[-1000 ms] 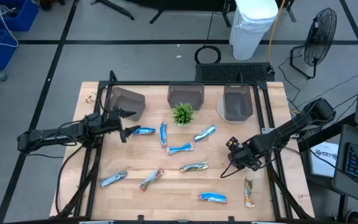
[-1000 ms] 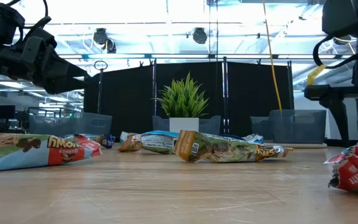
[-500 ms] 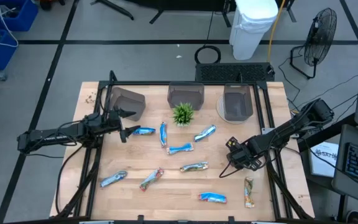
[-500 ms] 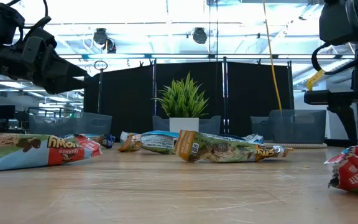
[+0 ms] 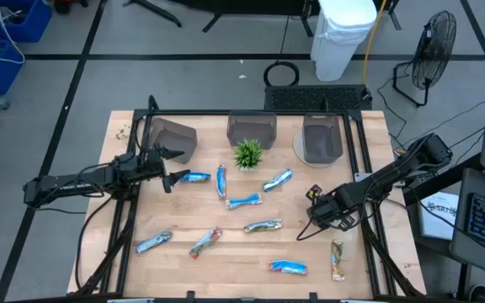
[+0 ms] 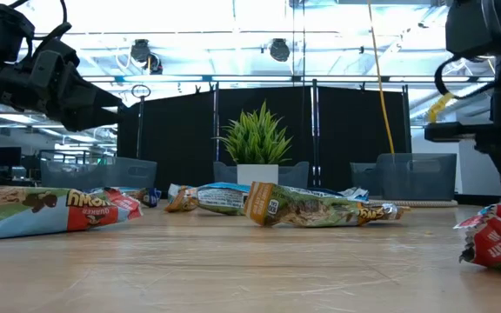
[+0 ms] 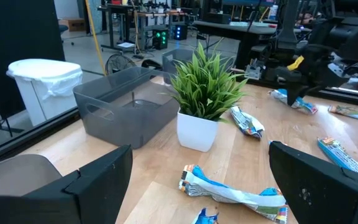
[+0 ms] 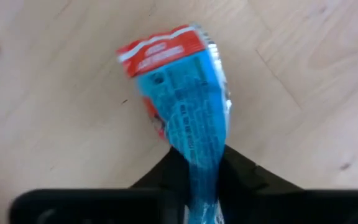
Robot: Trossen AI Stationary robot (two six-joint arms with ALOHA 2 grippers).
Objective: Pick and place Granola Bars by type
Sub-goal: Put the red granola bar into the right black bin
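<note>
Right jaws (image 8: 201,186) clamped on crinkly blue-and-red wrapped bar (image 8: 188,99) over pale wood tabletop (image 8: 55,124), left jaws (image 7: 197,186) spread apart, glossy twisted blue wrapper (image 7: 232,193) between them.

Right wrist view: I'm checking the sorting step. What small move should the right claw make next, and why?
Probably lift straight up. The right claw is shut on a blue bar whose free end looks close to the table; raising it first clears the way toward the grey bins.
</note>
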